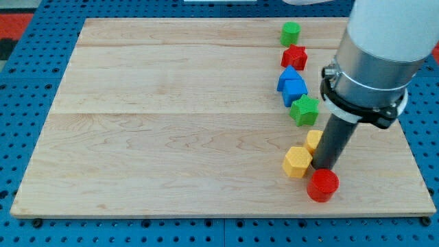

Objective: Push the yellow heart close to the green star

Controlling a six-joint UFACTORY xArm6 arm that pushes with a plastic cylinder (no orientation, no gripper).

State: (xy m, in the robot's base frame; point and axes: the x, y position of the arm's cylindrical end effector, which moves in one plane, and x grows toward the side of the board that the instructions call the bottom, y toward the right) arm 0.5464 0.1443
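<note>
The green star [304,110] lies at the board's right of centre. Just below it a yellow block [313,140], probably the heart, is partly hidden behind my rod and sits a short gap from the star. A yellow hexagon [298,162] lies below and left of it. My tip [320,167] rests on the board to the right of the hexagon, touching or nearly touching both yellow blocks, and just behind a red cylinder [322,185].
A green cylinder [291,32], a red star [294,57] and two blue blocks [291,85] form a column above the green star. The board's right edge [416,165] is near. The arm's grey body covers the upper right.
</note>
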